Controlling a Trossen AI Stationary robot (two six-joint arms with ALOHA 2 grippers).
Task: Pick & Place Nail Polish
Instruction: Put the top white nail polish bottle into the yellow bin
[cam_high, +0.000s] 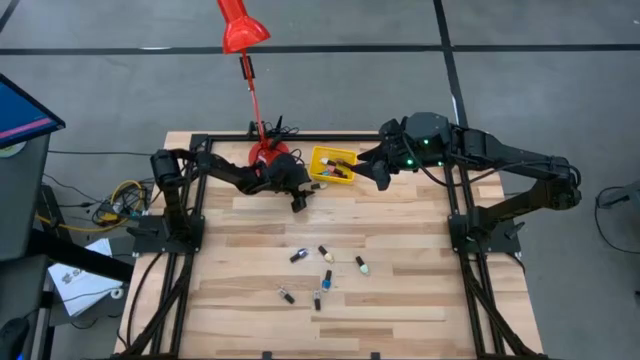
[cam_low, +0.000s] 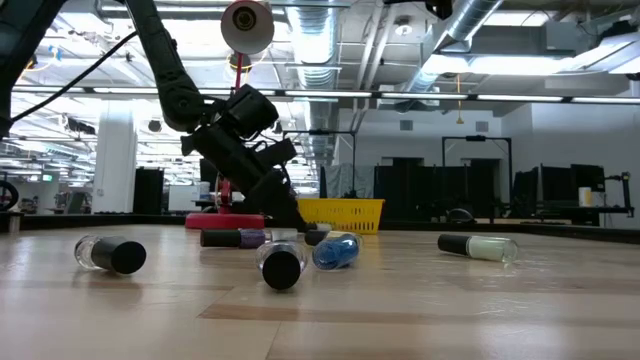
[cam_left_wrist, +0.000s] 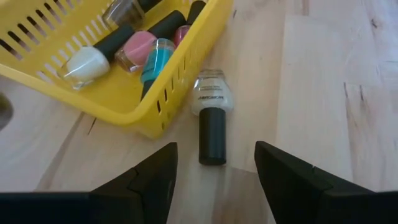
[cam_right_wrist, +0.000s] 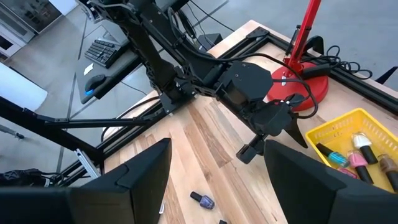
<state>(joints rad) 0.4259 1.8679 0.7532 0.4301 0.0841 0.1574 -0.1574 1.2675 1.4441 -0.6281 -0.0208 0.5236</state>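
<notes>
Wooden table (cam_high: 400, 260), left gripper (cam_left_wrist: 214, 171) open over cream bottle (cam_left_wrist: 211, 112)

— What is seen around the wooden table (cam_high: 400, 290)?
— A grey floor (cam_high: 540, 90) crossed by dark lines is seen, and a keyboard (cam_right_wrist: 107, 51) is laid on a side desk.
— And beyond it?
— A large hall is shown, lit by ceiling lights (cam_low: 480, 62); exposed ducts (cam_low: 330, 30) are hung overhead, and dark racks (cam_low: 560, 195) are ranged along the far wall.

basket (cam_left_wrist: 134, 118): cut by frame edge | bottles (cam_high: 322, 268): colours easy to tell
</notes>
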